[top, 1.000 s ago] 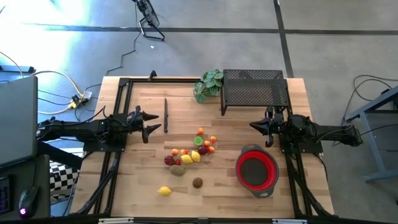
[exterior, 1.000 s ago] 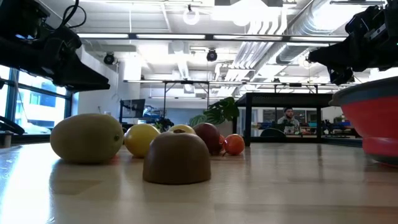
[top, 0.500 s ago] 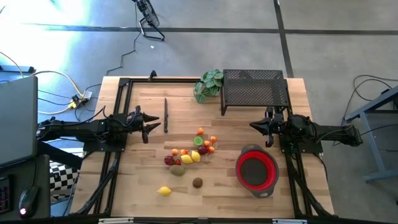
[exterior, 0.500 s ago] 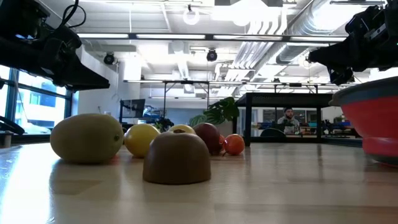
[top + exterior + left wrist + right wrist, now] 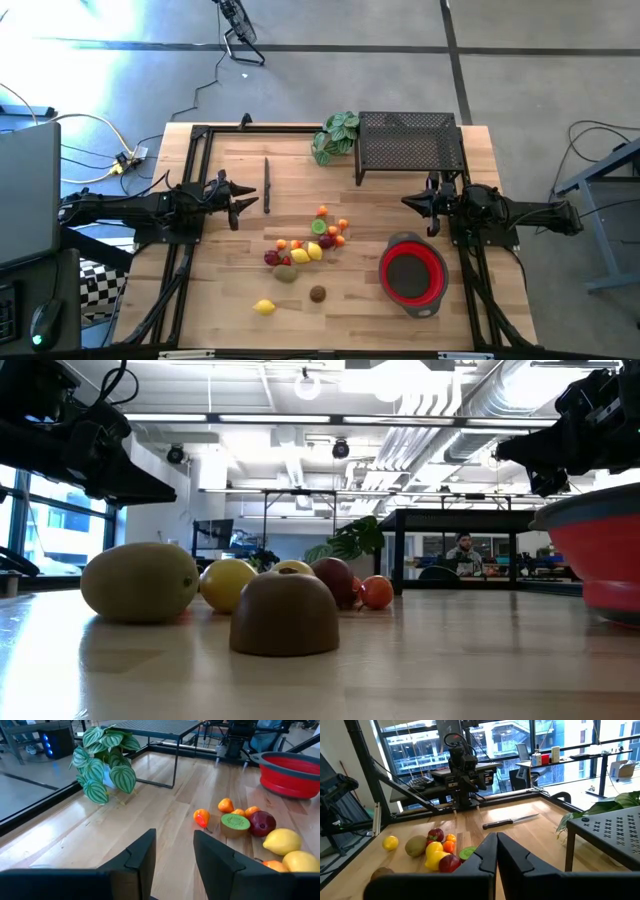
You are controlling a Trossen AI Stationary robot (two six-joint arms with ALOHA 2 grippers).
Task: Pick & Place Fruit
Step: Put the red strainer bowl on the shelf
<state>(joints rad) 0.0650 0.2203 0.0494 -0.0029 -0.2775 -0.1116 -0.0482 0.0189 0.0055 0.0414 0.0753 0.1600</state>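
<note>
From above, the fruit (image 5: 310, 245) is lying as a loose cluster of small orange, red, yellow and green pieces at mid-table, with a yellow one (image 5: 264, 307) and a brown one (image 5: 317, 293) sitting apart nearer the front edge. The left gripper (image 5: 246, 199) is hovering over the wood, its fingers parted by a narrow gap and holding nothing; the cluster is lying near it, toward the right side. The right gripper (image 5: 410, 201) is hanging above the table with its fingers pressed together, empty, beside the bowl (image 5: 412, 275). A knife (image 5: 267, 184) is lying just beyond the left gripper.

At table height, a brown fruit (image 5: 285, 612) is sitting closest, with a greenish-brown one (image 5: 140, 581), yellow, red and orange ones behind it. Both arms are showing only as dark shapes at the upper corners.

In the left wrist view, the fingers (image 5: 142, 854) are standing slightly apart over bare wood, touching nothing; a halved kiwi (image 5: 235, 823), oranges, a red fruit and two lemons are lying ahead, before the bowl (image 5: 287, 767), with the plant (image 5: 104, 762) farther off.

In the right wrist view, the fingers (image 5: 485, 855) are meeting, and the fruit (image 5: 432, 848) is lying ahead of them, well apart.
</note>
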